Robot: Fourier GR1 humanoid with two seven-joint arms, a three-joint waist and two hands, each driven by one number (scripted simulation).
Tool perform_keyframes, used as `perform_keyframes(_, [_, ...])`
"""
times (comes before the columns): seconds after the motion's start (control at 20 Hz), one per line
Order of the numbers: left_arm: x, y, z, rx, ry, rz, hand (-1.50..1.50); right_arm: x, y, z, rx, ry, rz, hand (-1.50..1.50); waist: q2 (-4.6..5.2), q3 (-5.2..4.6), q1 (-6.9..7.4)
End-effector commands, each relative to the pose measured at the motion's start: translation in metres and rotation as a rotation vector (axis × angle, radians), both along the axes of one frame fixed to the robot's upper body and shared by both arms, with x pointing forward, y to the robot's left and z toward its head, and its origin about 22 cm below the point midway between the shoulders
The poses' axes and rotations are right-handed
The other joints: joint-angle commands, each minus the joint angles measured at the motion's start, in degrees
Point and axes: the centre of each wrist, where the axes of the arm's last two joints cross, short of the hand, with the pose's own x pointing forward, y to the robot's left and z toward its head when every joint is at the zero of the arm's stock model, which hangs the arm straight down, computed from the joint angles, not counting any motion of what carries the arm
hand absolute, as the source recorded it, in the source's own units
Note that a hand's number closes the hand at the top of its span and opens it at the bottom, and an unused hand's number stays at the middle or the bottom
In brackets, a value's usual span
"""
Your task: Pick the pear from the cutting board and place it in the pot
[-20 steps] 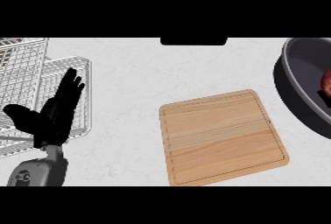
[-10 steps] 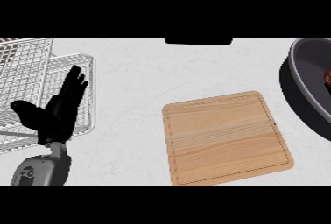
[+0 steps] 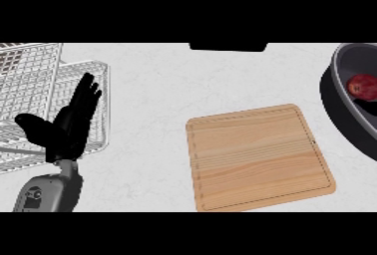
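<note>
A bare wooden cutting board (image 3: 258,157) lies on the white counter, right of centre, with nothing on it. At the right edge stands a dark grey pot (image 3: 344,107), partly cut off by the frame. A reddish pear (image 3: 361,86) is held over it by my right hand. My left hand (image 3: 66,127) shows at the lower left, open with fingers straight and pointing up, resting over the edge of a wire rack. My right hand shows only in part, at the pear.
A wire dish rack (image 3: 44,79) fills the upper left corner, behind and under my left hand. A dark object (image 3: 227,46) sits at the counter's far edge, top centre. White counter surface lies between the rack and the board.
The view has shifted, so the board and pot sit slightly further right and lower. The pear shows more fully over the pot. My left hand stays open in place.
</note>
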Motion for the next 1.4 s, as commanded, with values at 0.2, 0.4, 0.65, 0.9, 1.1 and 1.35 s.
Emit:
perform_keyframes(0.2, [0.008,0.028,0.018,0.026,-0.052,0.057,0.0,0.015,0.002,-0.019,0.296,-0.017,0.193,-1.5,-0.4,0.35,-0.21])
perform_keyframes(0.4, [0.009,0.016,0.025,0.001,-0.066,0.065,0.0,0.022,-0.003,-0.004,0.467,-0.192,0.207,-1.5,-0.41,0.4,-0.15])
perform_keyframes(0.65, [0.004,0.036,0.02,0.025,-0.054,0.078,0.0,-0.001,-0.048,0.011,0.621,-0.284,0.187,-1.5,-0.51,0.33,-0.7])
perform_keyframes(0.9, [0.0,0.028,0.023,0.024,-0.056,0.081,0.0,-0.039,-0.094,0.019,0.666,-0.318,0.166,-1.5,-0.42,0.4,-0.53])
perform_keyframes(1.1, [-0.004,0.034,0.016,0.027,-0.055,0.057,0.0,-0.068,-0.115,0.011,0.675,-0.307,0.17,-1.5,-0.29,0.44,-0.37])
perform_keyframes(1.35, [0.001,0.028,0.029,0.033,-0.06,0.078,0.0,-0.102,-0.144,0.028,0.693,-0.298,0.202,-1.5,-0.36,0.53,-0.6])
